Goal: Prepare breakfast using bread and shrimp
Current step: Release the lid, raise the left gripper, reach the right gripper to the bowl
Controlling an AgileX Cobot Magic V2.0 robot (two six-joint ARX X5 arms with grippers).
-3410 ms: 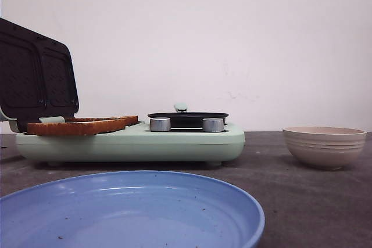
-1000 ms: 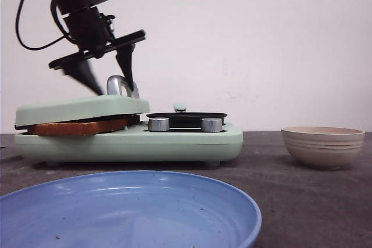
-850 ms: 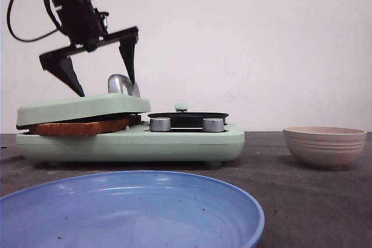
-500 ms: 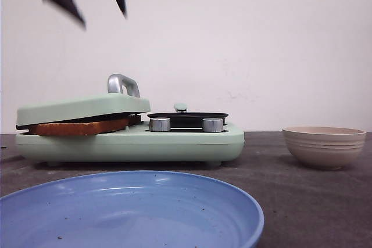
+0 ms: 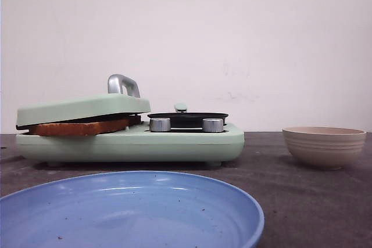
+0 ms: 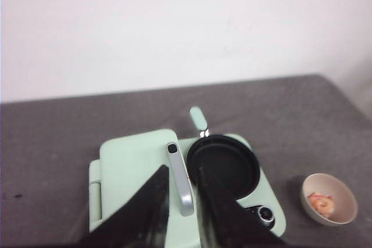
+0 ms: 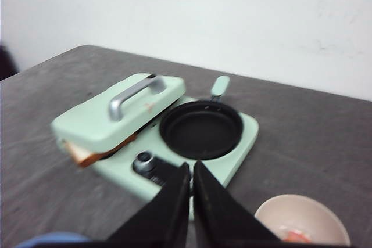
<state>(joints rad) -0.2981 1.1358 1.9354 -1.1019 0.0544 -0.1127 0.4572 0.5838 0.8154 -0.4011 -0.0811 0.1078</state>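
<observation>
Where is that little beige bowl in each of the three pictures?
Front view: the beige bowl sits on the table at the far right, its contents hidden.
Left wrist view: bowl at lower right, the pink shrimp inside.
Right wrist view: bowl at the bottom right edge, partly cut off.
Shared landmark: the black round pan on the green cooker.

You see a pale mint-green sandwich maker (image 5: 133, 140) with a silver metal handle (image 5: 122, 84), two silver knobs (image 5: 160, 124) and a round black pan (image 5: 187, 118). The golden-brown-crusted bread (image 5: 78, 127) shows under its lid. Near the table's right edge, the ridged beige bowl (image 5: 324, 146) holds pinkish-orange shrimp (image 6: 323, 201). A blue plate (image 5: 133, 213) sits on the dark grey table (image 5: 302, 201).
</observation>
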